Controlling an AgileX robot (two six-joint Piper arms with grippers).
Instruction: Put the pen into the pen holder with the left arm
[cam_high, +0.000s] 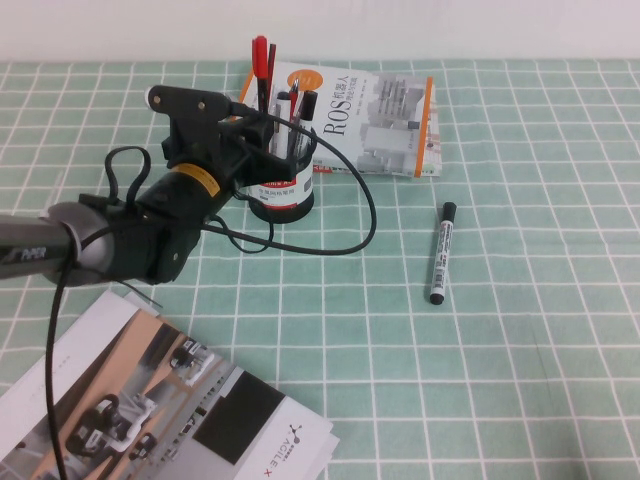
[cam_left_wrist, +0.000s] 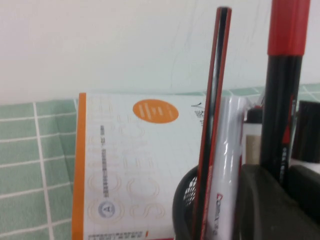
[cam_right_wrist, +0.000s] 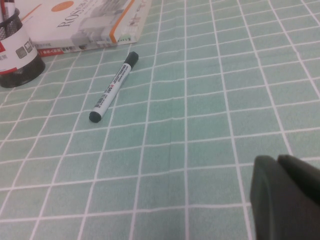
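High view. The left arm (cam_high: 120, 235) reaches from the table's left edge toward the far edge, its left gripper (cam_high: 262, 128) poised directly over the pen holder (cam_high: 282, 178), a black mesh cup with a red-and-white label band. The pen (cam_high: 260, 66), red-capped, stands nearly upright with its lower end inside the cup rim, apparently because it is being lowered in vertically so it can clear the other pens already standing there. The cup sits just in front of one ROS book (cam_high: 370, 120) at the far edge. One white-barrelled marker (cam_high: 441, 252) with a black cap lies flat toward the right half of the table, apart from the cup and untouched. One open magazine (cam_high: 150, 410) occupies the near left corner. The right gripper is not visible here.

Left wrist view. Two dark finger pads (cam_left_wrist: 265, 200) close on the pen's (cam_left_wrist: 281, 95) dark barrel, which suggests the pen is clamped and not yet released. Beside it stand one slim red-and-black stick (cam_left_wrist: 212, 120) and one white barrel (cam_left_wrist: 227, 170), both in the mesh cup (cam_left_wrist: 184, 197). The book cover (cam_left_wrist: 130, 165) lies behind.

Right wrist view. The right gripper (cam_right_wrist: 287, 195) hangs parked above bare tablecloth; it is closed and empty. One marker (cam_right_wrist: 112, 89), one cup (cam_right_wrist: 17, 50) and one book (cam_right_wrist: 85, 20) appear beyond.
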